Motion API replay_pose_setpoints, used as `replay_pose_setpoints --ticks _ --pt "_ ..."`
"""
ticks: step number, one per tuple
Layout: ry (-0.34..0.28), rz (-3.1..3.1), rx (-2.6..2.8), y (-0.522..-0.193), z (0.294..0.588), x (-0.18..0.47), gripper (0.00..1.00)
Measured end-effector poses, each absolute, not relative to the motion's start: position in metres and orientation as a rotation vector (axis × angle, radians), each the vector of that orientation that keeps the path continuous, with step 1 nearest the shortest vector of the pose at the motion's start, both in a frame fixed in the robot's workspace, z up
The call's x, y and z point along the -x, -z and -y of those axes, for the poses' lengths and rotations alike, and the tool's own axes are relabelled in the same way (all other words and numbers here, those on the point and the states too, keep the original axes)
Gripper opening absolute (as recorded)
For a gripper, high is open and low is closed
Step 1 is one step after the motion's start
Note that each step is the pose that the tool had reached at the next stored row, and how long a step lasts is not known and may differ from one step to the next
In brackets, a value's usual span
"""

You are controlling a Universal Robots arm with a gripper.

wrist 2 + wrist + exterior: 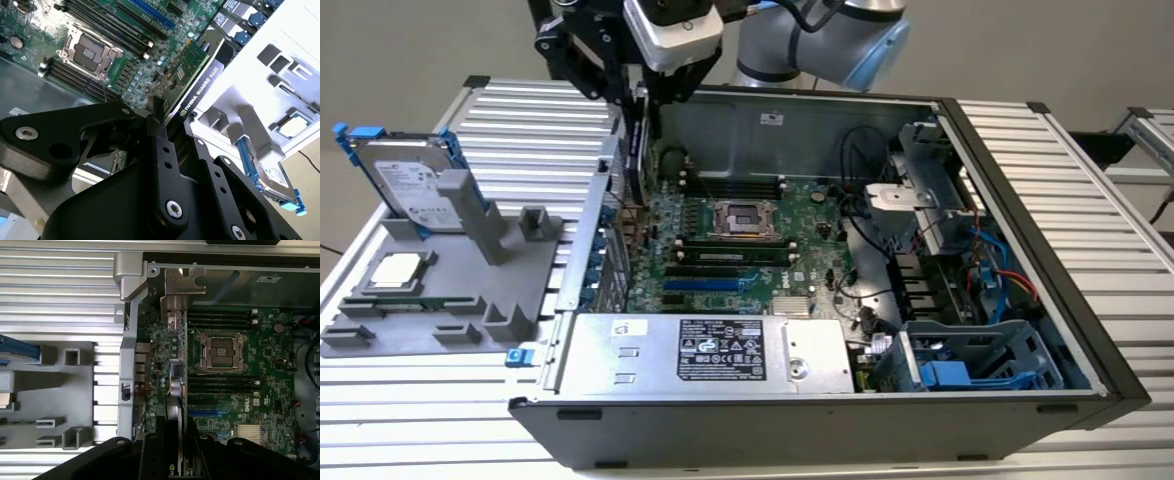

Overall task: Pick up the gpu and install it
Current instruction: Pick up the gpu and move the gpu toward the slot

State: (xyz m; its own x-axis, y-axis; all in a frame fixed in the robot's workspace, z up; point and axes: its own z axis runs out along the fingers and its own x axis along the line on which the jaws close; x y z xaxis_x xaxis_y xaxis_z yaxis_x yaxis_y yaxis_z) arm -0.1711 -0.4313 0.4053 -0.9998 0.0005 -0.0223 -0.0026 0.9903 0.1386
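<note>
The gpu [188,63] is a thin green card with a black edge label, and my gripper [170,125] is shut on its upper edge. In the first wrist view the gpu [183,370] appears edge-on, its silver bracket [183,287] pointing toward the case's rear wall, with the gripper [179,440] clamped over it. In the exterior view the gripper [638,85] hangs at the case's back corner, on the exterior view's left. There the gpu [640,140] stands upright under it, over the motherboard [734,255] beside the rear slots. Whether the card touches a slot is hidden.
The open computer case [1014,250] lies on a ribbed metal table. An empty CPU socket [744,218] and a silver power supply [707,350] sit inside. At the exterior view's left, a grey fixture [454,310] holds a blue-framed hard drive [407,185] and a square CPU chip [394,272].
</note>
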Motion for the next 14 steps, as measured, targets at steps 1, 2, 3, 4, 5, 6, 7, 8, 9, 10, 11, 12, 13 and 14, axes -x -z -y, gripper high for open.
replay_pose_setpoints --ticks 1,2,3,4,5,6,7,8,9,10,11,12,13,14 --pt "-0.217 -3.112 0.002 -0.405 0.431 0.170 0.00" --pt "-0.217 -3.112 0.002 -0.405 0.431 0.169 0.00" --pt "-0.217 -3.112 0.002 -0.405 0.431 0.168 0.00" --pt "-0.217 -3.112 0.002 -0.405 0.431 0.166 0.00" --pt "-0.217 -3.112 0.002 -0.405 0.431 0.165 0.00" --pt "-0.217 -3.112 0.002 -0.405 0.431 0.164 0.00" --pt "-0.217 -3.112 0.002 -0.405 0.431 0.163 0.00" --pt "-0.217 -3.112 0.002 -0.405 0.431 0.162 0.00" --pt "-0.217 -3.112 0.002 -0.405 0.431 0.161 0.00" --pt "-0.217 -3.112 0.002 -0.405 0.431 0.159 0.00" --pt "-0.217 -3.112 0.002 -0.405 0.431 0.158 0.00" --pt "-0.217 -3.112 0.002 -0.405 0.431 0.157 0.00" --pt "-0.217 -3.112 0.002 -0.405 0.431 0.156 0.00" --pt "-0.217 -3.112 0.002 -0.405 0.431 0.155 0.00"
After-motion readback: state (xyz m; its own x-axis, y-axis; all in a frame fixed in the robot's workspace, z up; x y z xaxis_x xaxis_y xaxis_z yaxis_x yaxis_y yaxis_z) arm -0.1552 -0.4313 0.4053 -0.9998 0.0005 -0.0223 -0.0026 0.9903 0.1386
